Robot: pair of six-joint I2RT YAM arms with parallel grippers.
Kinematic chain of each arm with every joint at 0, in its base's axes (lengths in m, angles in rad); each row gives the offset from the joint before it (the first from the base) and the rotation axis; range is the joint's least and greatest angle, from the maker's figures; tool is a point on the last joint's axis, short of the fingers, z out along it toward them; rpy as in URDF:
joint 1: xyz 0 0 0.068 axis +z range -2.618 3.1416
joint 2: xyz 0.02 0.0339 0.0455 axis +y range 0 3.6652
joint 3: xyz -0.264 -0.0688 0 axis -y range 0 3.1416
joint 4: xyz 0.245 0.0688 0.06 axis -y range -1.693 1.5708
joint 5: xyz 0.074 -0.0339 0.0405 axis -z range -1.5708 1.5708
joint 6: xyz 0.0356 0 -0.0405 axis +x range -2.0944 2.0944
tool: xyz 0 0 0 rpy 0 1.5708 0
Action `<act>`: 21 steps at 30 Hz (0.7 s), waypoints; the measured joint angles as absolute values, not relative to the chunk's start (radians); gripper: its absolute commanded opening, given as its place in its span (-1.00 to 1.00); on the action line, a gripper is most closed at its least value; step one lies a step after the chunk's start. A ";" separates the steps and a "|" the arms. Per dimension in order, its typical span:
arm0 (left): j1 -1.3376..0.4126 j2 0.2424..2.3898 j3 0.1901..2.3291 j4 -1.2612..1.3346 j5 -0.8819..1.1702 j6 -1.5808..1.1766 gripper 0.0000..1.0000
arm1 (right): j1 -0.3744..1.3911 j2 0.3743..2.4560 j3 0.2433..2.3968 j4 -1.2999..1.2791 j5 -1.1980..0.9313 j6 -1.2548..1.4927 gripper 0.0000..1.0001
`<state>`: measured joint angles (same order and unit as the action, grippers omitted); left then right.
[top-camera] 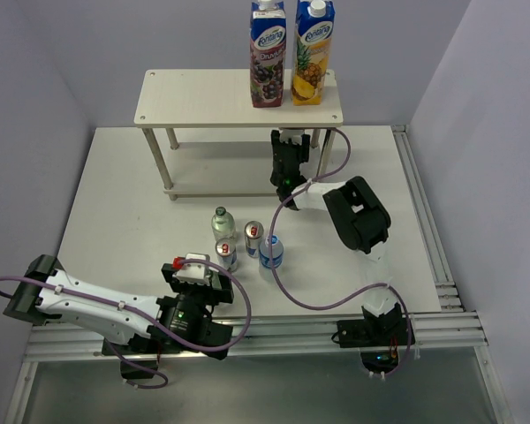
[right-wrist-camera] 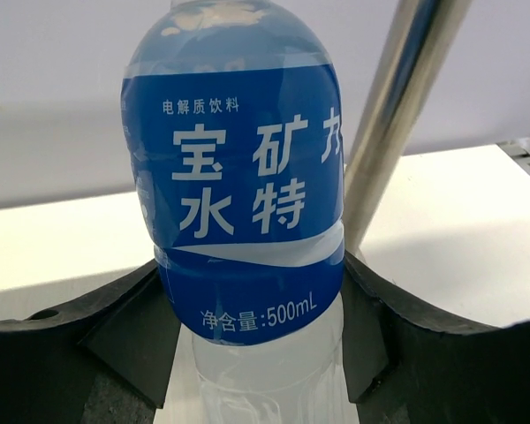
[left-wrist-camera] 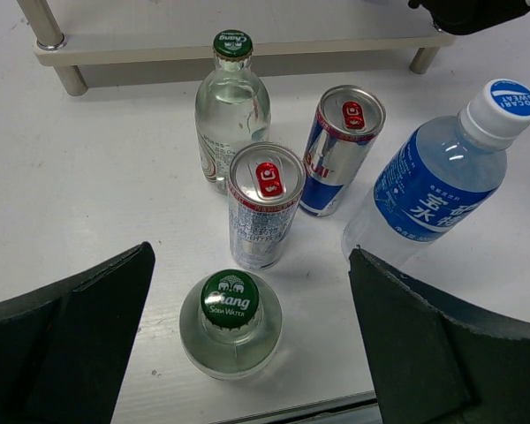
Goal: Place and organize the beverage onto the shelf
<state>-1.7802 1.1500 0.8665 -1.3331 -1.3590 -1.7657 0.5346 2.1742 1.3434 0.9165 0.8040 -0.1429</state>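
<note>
The shelf (top-camera: 203,97) stands at the back of the table. My right gripper (right-wrist-camera: 252,291) is shut on a blue-labelled water bottle (right-wrist-camera: 238,177) and holds it upright at the shelf's lower tier, beside a metal post (right-wrist-camera: 397,115); in the top view the gripper (top-camera: 290,150) reaches under the top board. My left gripper (left-wrist-camera: 252,265) is open around a green-capped glass bottle (left-wrist-camera: 230,322) without touching it. Ahead of it stand two cans (left-wrist-camera: 265,216) (left-wrist-camera: 340,150), the other glass bottle (left-wrist-camera: 232,106) and the second water bottle (left-wrist-camera: 442,177).
Two tall juice cartons (top-camera: 268,53) (top-camera: 312,51) stand on the right part of the shelf's top board. The lower board (left-wrist-camera: 247,49) lies just behind the group of drinks. A purple cable (top-camera: 291,291) loops over the table on the right.
</note>
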 measured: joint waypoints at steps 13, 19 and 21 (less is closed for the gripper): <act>-1.780 1.170 0.871 -1.333 -1.359 -1.765 0.99 | 0.613 1.959 1.143 0.722 0.928 -0.108 -1.00; -1.780 1.155 0.871 -1.333 -1.359 -1.766 0.99 | 0.710 1.822 1.096 0.566 1.005 -0.046 -1.00; -1.780 1.152 0.871 -1.333 -1.359 -1.766 0.99 | 0.749 1.763 1.069 0.519 1.040 -0.011 -1.00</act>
<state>-1.7802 1.1522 0.8715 -1.3334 -1.3590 -1.7657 0.7486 1.7634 1.0695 0.5190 1.0405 -0.0113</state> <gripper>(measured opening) 0.994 0.687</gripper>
